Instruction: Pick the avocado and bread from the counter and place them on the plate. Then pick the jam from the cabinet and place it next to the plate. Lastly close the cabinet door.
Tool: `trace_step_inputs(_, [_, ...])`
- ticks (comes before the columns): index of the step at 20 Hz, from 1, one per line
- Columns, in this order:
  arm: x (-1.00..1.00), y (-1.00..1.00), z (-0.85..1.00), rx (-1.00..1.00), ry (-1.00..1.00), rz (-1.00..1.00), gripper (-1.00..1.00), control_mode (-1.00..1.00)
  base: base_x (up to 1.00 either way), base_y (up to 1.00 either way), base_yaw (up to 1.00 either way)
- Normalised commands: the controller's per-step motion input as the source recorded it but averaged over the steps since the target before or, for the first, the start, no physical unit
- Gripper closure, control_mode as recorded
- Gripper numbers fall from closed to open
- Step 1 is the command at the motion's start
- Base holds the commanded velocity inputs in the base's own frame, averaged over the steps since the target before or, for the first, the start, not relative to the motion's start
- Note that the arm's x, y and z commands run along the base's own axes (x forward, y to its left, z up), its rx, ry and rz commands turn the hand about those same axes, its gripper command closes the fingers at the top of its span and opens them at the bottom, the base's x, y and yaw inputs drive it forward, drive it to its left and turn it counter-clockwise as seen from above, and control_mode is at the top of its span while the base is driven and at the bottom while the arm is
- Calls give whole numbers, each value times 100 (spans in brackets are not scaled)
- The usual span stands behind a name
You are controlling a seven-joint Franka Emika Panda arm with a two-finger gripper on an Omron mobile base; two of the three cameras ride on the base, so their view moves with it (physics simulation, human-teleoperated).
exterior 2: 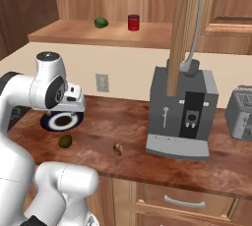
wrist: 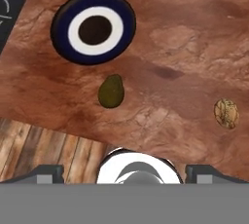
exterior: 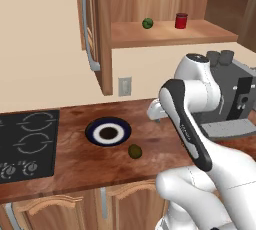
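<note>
The dark olive avocado [exterior: 134, 150] [wrist: 111, 91] lies on the wooden counter [exterior: 70, 166], just in front of the blue-rimmed plate [exterior: 108, 124] [wrist: 61, 28]. A tan bread piece [exterior 2: 117, 148] [wrist: 226, 113] rests further right on the counter. The red jam jar [exterior: 181, 20] [exterior 2: 133, 22] stands on the shelf of the open cabinet [exterior: 200, 35]. Its cabinet door [exterior: 103, 34] [exterior 2: 178, 33] stands swung out. My gripper [exterior: 156, 110] [exterior 2: 74, 104] [wrist: 124, 173] hovers high above the counter, pointing down, open and empty, with the avocado below it.
A green ball [exterior: 147, 23] sits on the shelf left of the jam. The black stovetop [exterior: 27, 144] lies left of the plate. A grey coffee machine [exterior 2: 182, 112] and a toaster [exterior 2: 241, 112] stand to the right on the counter.
</note>
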Motion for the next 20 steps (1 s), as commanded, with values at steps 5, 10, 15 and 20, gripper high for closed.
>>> trace_step_inputs(5, [-1,15,-33,0,2,10,-100,-100,0,0,0])
trace_step_inputs(10, [0,21,-38,0,5,5,-100,-100,0,0,0])
trace_step_inputs(15, [0,24,-26,0,7,0,-100,-100,0,0,0])
trace_step_inputs(20, [0,18,-15,0,9,-1,-100,-100,0,0,0])
